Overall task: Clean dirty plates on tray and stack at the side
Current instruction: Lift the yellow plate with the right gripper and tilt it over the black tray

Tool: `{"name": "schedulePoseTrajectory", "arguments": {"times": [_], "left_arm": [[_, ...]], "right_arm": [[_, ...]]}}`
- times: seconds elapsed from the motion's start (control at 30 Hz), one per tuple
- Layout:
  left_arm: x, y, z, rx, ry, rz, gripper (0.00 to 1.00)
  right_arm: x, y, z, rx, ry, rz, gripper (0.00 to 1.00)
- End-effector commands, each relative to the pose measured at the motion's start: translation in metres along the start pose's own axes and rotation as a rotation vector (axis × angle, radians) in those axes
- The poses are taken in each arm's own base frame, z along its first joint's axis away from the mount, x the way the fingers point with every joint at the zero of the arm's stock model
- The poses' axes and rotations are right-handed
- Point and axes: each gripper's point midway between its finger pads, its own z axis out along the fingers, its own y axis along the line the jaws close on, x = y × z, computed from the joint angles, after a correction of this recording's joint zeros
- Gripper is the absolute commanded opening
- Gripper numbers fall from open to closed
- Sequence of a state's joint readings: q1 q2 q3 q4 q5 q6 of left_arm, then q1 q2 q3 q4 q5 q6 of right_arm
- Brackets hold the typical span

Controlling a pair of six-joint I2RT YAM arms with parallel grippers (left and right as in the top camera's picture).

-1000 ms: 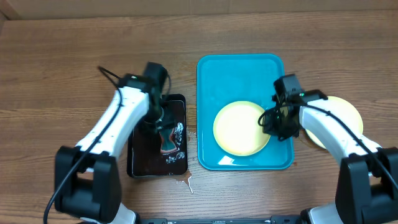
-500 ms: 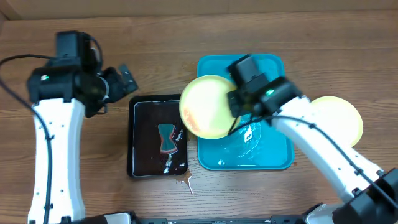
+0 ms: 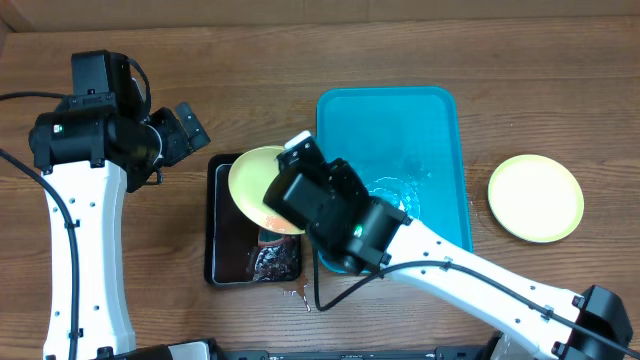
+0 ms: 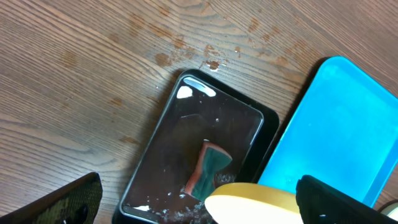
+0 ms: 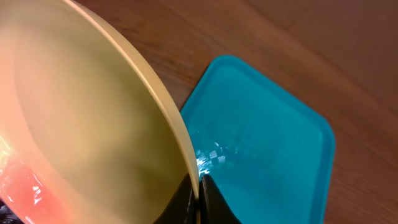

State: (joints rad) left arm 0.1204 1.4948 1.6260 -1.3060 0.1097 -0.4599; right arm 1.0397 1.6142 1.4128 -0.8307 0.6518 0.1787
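Note:
My right gripper (image 5: 198, 194) is shut on the rim of a pale yellow-green plate (image 3: 252, 183), held tilted above the black tray (image 3: 222, 262). A red smear (image 5: 18, 186) shows on the plate's low side. The turquoise tray (image 3: 440, 150) holds only water drops. A second plate (image 3: 535, 197) lies on the table to its right. My left gripper (image 3: 183, 130) hangs open and empty, raised over the wood left of the black tray. In the left wrist view its fingers (image 4: 62, 202) frame the held plate's edge (image 4: 255, 200).
The black tray (image 4: 168, 143) holds a teal and red sponge (image 4: 208, 171) with foam around it. A small splash (image 3: 298, 293) wets the table near its front corner. Bare wood lies at the far left and along the back.
The right arm lifted the plate off the turquoise tray and carried it left over the black tray. The left gripper let go of the sponge, opened and rose away to the left.

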Motion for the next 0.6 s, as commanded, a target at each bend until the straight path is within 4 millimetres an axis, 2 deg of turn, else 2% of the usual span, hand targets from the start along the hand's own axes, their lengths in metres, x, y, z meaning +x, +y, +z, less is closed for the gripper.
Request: {"name": "schedulePoseTrajectory", "arguments": {"times": [0.0,0.17,0.3,0.57], "left_arm": [[-0.005,0.002,0.0,-0.013,-0.013,0.02,1.0],[-0.005,0.002,0.0,-0.013,-0.013,0.02,1.0],[-0.005,0.002,0.0,-0.013,-0.013,0.02,1.0],[-0.005,0.002,0.0,-0.013,-0.013,0.02,1.0]], "right_arm": [[-0.015,-0.008,-0.014,0.126,-0.085,-0.01,0.04],[-0.024,-0.008,-0.028,0.225,-0.157,-0.028,0.04],[-0.027,-0.001,-0.034,0.222,-0.182,-0.033,0.04],[-0.028,0.002,-0.036,0.22,-0.186,-0.057,0.04]]}}
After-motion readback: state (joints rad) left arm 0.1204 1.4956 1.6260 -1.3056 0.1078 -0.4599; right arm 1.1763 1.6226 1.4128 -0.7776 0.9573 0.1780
